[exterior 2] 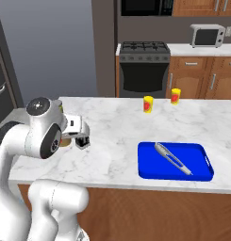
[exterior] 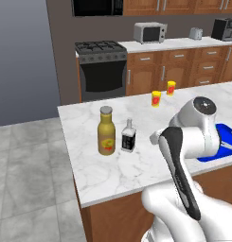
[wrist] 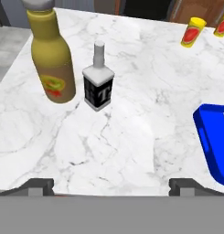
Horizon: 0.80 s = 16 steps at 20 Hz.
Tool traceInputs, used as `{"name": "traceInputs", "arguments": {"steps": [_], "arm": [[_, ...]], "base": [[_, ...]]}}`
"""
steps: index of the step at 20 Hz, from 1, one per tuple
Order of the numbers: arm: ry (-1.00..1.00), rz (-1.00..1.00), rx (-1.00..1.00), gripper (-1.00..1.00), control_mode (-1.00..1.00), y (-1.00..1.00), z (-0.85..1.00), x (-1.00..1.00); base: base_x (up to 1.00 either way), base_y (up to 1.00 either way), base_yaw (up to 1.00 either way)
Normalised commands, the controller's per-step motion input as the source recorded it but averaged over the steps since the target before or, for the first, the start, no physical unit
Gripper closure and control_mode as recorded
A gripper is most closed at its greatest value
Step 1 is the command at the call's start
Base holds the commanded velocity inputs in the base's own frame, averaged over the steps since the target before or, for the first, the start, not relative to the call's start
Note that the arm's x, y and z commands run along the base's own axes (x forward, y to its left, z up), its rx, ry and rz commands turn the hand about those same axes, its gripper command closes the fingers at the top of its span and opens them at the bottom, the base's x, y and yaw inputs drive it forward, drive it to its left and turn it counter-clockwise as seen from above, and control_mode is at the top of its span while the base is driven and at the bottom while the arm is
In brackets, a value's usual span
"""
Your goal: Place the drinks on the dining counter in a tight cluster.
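Broadly, the white grey-veined marble desk [exterior: 103, 165] on brown wood panels carries everything; it runs wide, with its near edge just ahead of the robot's base and a side edge not far left of the bottles in the left base view.

Blue rectangular plastic tray [exterior 2: 176, 161] sits toward the right end, a grey utensil lying in it; well apart from the bottles.

Tall mustard-yellow bottle [exterior: 106, 131] with grey cap and red-yellow label stands upright near the left part of the slab. Small dark square bottle [exterior: 129, 136] with a pale neck stands upright just beside it on its right, a narrow gap between them; whether they touch I cannot tell. Two small yellow cups with red labels [exterior: 156, 98] stand far back, near the rear edge.

Gripper [wrist: 111, 185]: jaws spread wide, nothing between them, hovering low over bare marble on the near side of the two bottles.

Judgement: two drinks look already grouped; a third, tiny clear one I cannot make out here.
- For the next grasp, approach from the open near side, jaws level, centred on the body rather than the neck.
- Set any further drink close against the pair without nudging the tall bottle, which looks top-heavy and could tip toward the side edge.
- Open room: plenty of bare slab between bottles and tray; least margin is on the bottles' left.
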Motion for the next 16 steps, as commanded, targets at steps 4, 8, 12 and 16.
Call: {"name": "traceInputs", "arguments": {"steps": [4, 8, 12, 16], "arm": [[0.22, 0.0, 0.0, -1.0, -1.0, 0.01, 0.51, -0.73], [0.03, 0.0, 0.0, -1.0, -1.0, 0.0, 0.08, -0.17], [0.0, 0.0, 0.0, -1.0, -1.0, 0.0, 0.0, -0.02], [-0.01, -0.02, 0.0, -1.0, -1.0, 0.0, 0.0, -0.28]], "base": [[0.0, 0.0, 0.0], [0.0, 0.0, 0.0], [0.0, 0.0, 0.0], [0.0, 0.0, 0.0]]}}
